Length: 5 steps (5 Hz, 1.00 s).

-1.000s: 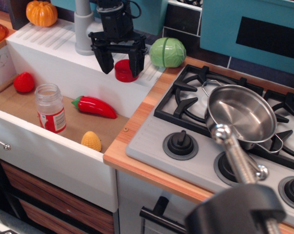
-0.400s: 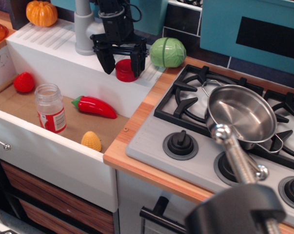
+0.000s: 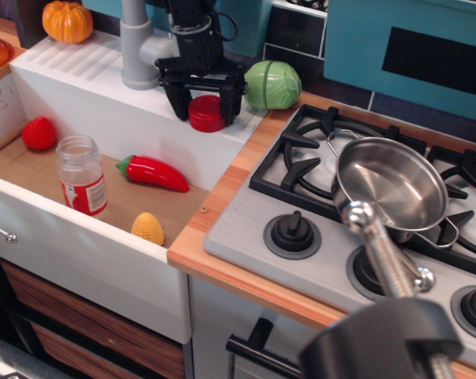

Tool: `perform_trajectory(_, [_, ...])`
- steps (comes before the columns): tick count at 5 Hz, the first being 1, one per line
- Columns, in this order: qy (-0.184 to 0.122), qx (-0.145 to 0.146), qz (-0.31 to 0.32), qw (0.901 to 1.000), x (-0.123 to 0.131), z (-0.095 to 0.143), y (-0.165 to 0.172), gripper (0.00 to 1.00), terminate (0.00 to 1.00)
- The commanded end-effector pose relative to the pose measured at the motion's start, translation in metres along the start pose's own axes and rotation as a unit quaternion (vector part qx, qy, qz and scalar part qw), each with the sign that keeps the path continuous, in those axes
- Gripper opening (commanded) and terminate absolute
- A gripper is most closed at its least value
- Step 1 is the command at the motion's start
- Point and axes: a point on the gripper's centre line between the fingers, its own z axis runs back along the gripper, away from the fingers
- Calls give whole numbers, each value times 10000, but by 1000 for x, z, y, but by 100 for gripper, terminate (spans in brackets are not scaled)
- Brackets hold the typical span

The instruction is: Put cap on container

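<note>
- The gripper hangs over the white sink ledge, its two black fingers spread apart, one on either side of the cap
- The cap sits flat on the ledge between those fingers; whether either finger touches it cannot be told
- The container stands upright and uncapped down in the sink basin, well apart from the gripper, below and to its left in the view
- A red pepper lies in the basin between the gripper and the container
- A green cabbage rests just right of the gripper
- A steel pot sits on the stove, far to the gripper's right
</note>
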Motion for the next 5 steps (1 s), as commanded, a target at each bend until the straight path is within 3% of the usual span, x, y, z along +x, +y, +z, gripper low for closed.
perform_trajectory(1, [-384,68,81,9992,22,15,-7,100,0])
perform_trajectory(2, [-303,2,-11,9995,16,19,-5,0,0])
perform_trajectory(4, [294,-228,-543,9978,-24,55,23,0,0])
perform_trajectory(5, [468,-235,-725,9960,-31,65,38,0,0])
